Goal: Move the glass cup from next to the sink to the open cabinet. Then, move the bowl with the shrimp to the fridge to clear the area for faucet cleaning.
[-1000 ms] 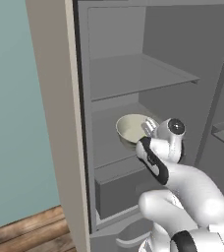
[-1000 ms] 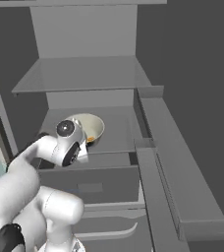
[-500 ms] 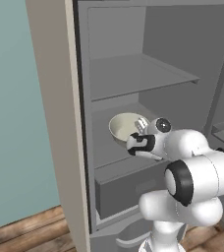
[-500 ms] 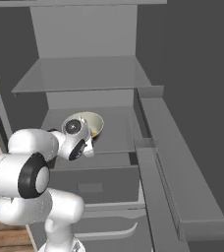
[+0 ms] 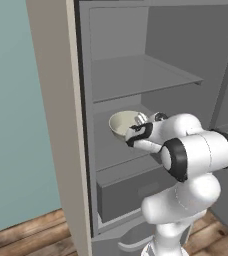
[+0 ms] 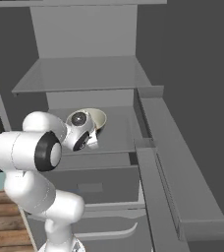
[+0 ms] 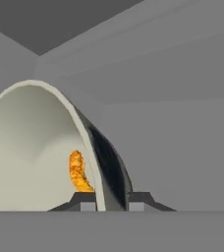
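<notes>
In the left base view, a teal wall (image 5: 16, 120) fills the left side, with a strip of wooden floor (image 5: 26, 237) below it. Next comes the taupe outer side of the fridge body (image 5: 61, 125), and to its right the open fridge (image 5: 111, 30) with its grey inside. An upper shelf (image 5: 136, 75) is bare. On the shelf below it sits the bowl (image 5: 122, 123), cream inside and greyish-olive outside, near the front of the shelf. The end effector (image 5: 136, 134) is at the bowl's near rim, on the right side of the bowl as seen here, and the white arm (image 5: 196, 155) bends back from it toward the lower right. Below that shelf is a grey drawer (image 5: 131, 192).

In the right base view the arm (image 6: 25, 150) comes in from the left, and the bowl (image 6: 98, 118) shows just past the wrist, on the middle shelf (image 6: 119, 135); the fingertips are hidden behind the hand here. The drawer (image 6: 94, 184) lies beneath, and the door's inner racks (image 6: 168, 162) run along the right.

In the hand view the bowl's wall (image 7: 30, 147) rises from the bottom edge, with an orange shrimp (image 7: 77, 172) inside it. The end effector (image 7: 106, 203) has one finger inside the rim and one outside, the two tips standing close on either side of the thin wall. Whether they press on it or stand just free of it cannot be told.
</notes>
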